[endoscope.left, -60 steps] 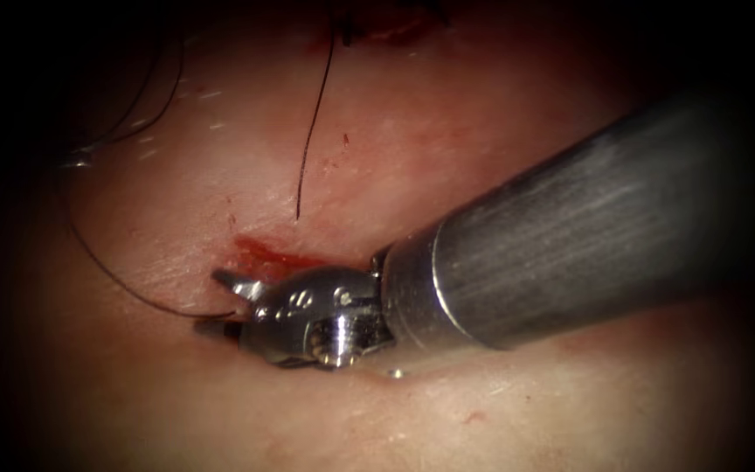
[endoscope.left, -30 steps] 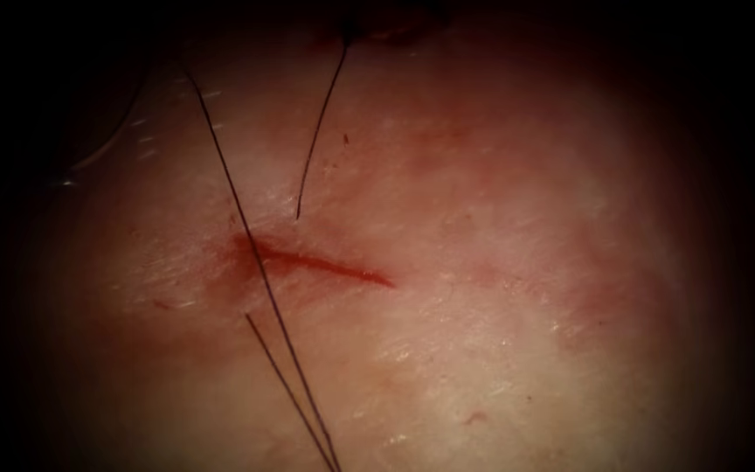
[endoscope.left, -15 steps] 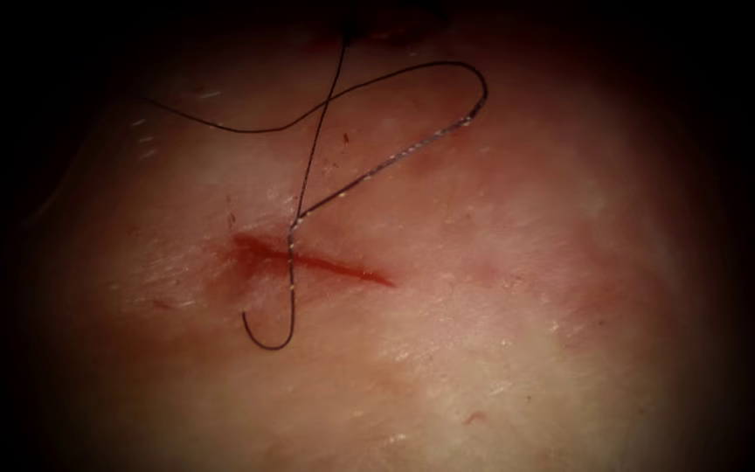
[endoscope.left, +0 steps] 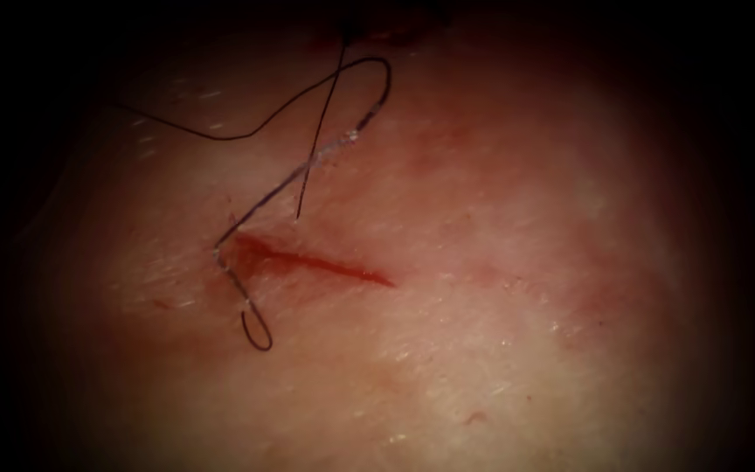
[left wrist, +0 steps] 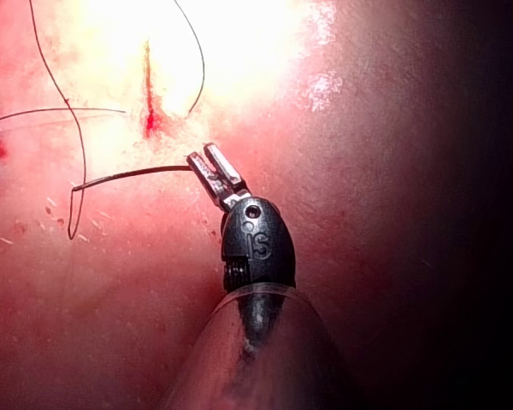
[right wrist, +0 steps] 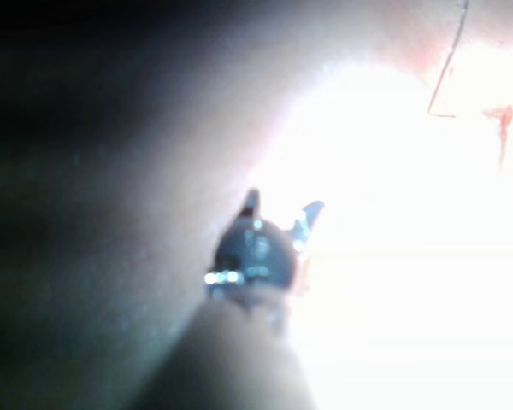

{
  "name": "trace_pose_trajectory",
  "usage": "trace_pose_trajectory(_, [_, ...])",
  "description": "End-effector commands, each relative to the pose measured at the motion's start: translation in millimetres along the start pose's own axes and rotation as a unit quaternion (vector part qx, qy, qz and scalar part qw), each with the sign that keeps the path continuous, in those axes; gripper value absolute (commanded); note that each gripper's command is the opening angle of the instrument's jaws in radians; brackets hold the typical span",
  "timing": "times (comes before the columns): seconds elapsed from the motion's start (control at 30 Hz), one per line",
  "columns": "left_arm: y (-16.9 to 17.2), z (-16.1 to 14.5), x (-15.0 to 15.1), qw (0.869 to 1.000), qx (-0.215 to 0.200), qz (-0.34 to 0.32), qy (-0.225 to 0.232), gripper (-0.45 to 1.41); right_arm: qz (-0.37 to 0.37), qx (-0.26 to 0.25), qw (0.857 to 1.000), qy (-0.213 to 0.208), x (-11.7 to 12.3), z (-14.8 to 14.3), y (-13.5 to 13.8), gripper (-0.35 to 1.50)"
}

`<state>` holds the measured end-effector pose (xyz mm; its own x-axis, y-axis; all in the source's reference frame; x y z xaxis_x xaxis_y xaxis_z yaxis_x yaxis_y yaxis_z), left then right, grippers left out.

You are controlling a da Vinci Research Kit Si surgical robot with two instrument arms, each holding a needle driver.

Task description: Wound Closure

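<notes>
Watching from beside the tabletop, I see the thread (endoscope.left: 264, 208) has slackened and gathered since half a second ago. Its wide far bend, which then swung well out to the right, now sits closer in, just right of the cut end of thread (endoscope.left: 323, 114) that hangs down from the older stitch at the far edge. From that bend a glinting stretch runs down and left to a sharp kink at the left end of the cut (endoscope.left: 325, 265). Before, it crossed the cut further to the right. On the near side of the cut the thread enters the tissue (endoscope.left: 500, 350) through a small loop, which is narrower than it was. Red fluid (endoscope.left: 251, 249) stains the cut's left end.

Two seconds ago the right arm's tool lay over the cut's right end; it has drawn back since. In its own wrist view the right gripper (right wrist: 282, 209) stands with its jaws clearly spread and nothing between them, well off from the cut.

The left gripper (left wrist: 212, 164) sits just beside the cut in its wrist view. Its jaws are slightly open, and the end of a dark line reaches the tip of one of them. It looks like thread, though it lies stiff enough that it could be the needle, and I cannot tell which. That line runs straight off to a sharp corner, then turns into a slack loop lying on the tissue.
</notes>
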<state>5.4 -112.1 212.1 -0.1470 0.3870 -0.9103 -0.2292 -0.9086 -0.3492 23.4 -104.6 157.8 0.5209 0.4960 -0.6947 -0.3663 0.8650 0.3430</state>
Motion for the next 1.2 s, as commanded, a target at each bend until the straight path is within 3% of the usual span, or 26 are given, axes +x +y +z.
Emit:
trace_pose_trajectory(0.03, [1.6,0.9,-0.3,1.0,-0.001,-0.004,0.001,-0.45,-0.003,0.002,1.0,0.005,0.1,1.5,-0.9,1.28])
trace_pose_trajectory(0.23, [1.7,1.5,-0.4,1.0,0.003,-0.003,0.001,-0.45,-0.014,-0.006,1.0,0.017,-0.3,9.1,2.9,1.25])
trace_pose_trajectory(0.57, [1.8,1.6,-0.4,1.0,0.003,-0.003,0.001,-0.45,-0.029,-0.002,1.0,0.004,-2.0,16.3,4.0,1.25])
trace_pose_trajectory(0.93, [1.8,1.6,-0.4,1.0,0.003,-0.003,0.001,-0.45,-0.028,-0.008,1.0,0.003,-0.7,21.3,5.7,1.21])
trace_pose_trajectory(0.97, [1.8,1.6,-0.4,1.0,0.003,-0.003,0.001,-0.45,-0.029,-0.001,1.0,0.004,-0.6,21.5,5.8,1.13])
trace_pose_trajectory(1.0, [1.9,1.6,-0.4,1.0,0.003,-0.003,0.001,-0.45,-0.031,0.011,0.999,0.005,-0.6,21.6,5.8,0.91])
trace_pose_trajectory(1.07, [1.8,1.6,-0.4,1.0,0.003,-0.003,0.001,-0.45,-0.038,0.034,0.999,-0.001,-0.8,21.4,5.7,-0.18])
trace_pose_trajectory(1.1, [1.8,1.6,-0.4,1.0,0.003,-0.003,0.001,-0.45,-0.044,0.047,0.998,-0.013,-1.0,21.0,5.5,-0.35])
trace_pose_trajectory(1.2, [1.8,1.6,-0.4,1.0,0.003,-0.003,0.001,-0.45,-0.033,0.044,0.998,-0.021,-1.4,20.2,5.2,-0.35])
